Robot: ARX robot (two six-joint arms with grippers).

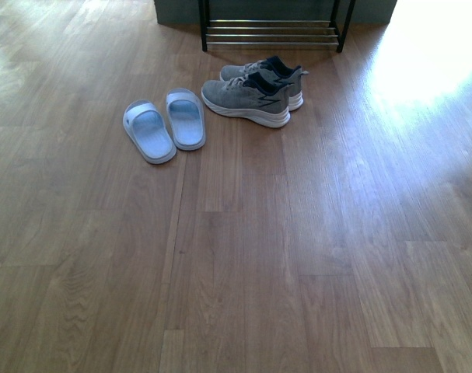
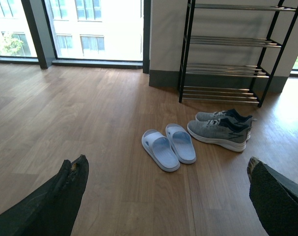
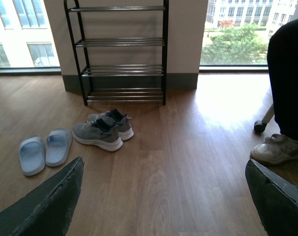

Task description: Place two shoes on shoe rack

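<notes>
Left claw (image 2: 166, 163) spread wide, gripping nothing. Right claw (image 3: 163, 163) likewise spread wide, holding nothing. Grey sneakers (image 1: 255, 95) side by side on wood floor (image 1: 298, 256), toes pointing left, just in front of shoe rack (image 1: 270, 35) at far end, not on it. Pale blue sandals (image 1: 164, 124) on floor just left of sneakers, slightly nearer.
</notes>
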